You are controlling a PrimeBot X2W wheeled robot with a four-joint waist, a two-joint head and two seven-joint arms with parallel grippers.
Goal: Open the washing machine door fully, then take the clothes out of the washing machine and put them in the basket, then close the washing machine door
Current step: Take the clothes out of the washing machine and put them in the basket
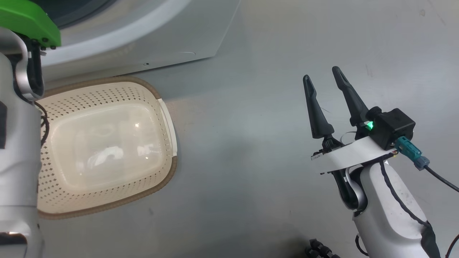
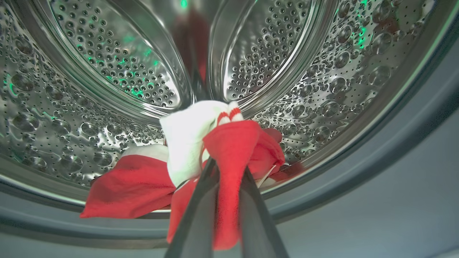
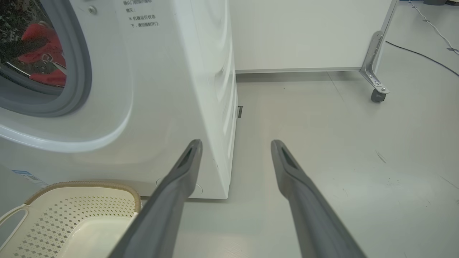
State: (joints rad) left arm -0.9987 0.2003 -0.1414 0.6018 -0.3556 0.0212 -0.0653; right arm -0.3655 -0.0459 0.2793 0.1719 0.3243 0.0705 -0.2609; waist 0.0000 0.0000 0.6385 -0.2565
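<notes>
1. While I watch the left wrist view, the left gripper [image 2: 228, 167] has its 2 dark fingers pressed almost together on a fold of the clothes [image 2: 229, 143]. It is pinching bright red fabric that hangs down between them toward 6 o'clock.
2. More of the clothes, red with a white band, spreads from the pinch toward 8 o'clock and lies on the bottom of the perforated steel drum [image 2: 107, 53]. A white part bunches up at 11 o'clock of the pinch.
3. A grey gasket [image 2: 394, 143] curves round the drum's mouth, sweeping from 7 o'clock to 2 o'clock of that view.
4. Through the right wrist view I see the washing machine [image 3: 172, 89] at 10 o'clock. Its round opening is uncovered, and red cloth and a dark finger show inside it.
5. At 9 o'clock of the head view, the basket [image 1: 157, 96] stands upright on the floor [image 1: 251, 143], just in front of the washing machine, mouth facing up.
6. At 3 o'clock of the head view, the right gripper [image 1: 321, 72] is spread wide with nothing between its 2 fingers. They point toward 12 o'clock over the floor, well apart from the basket and the machine.
7. My left forearm [image 1: 18, 143] runs up the 9 o'clock edge of the head view. A green cover [image 1: 28, 21] sits at 11 o'clock, beside the machine's front.
</notes>
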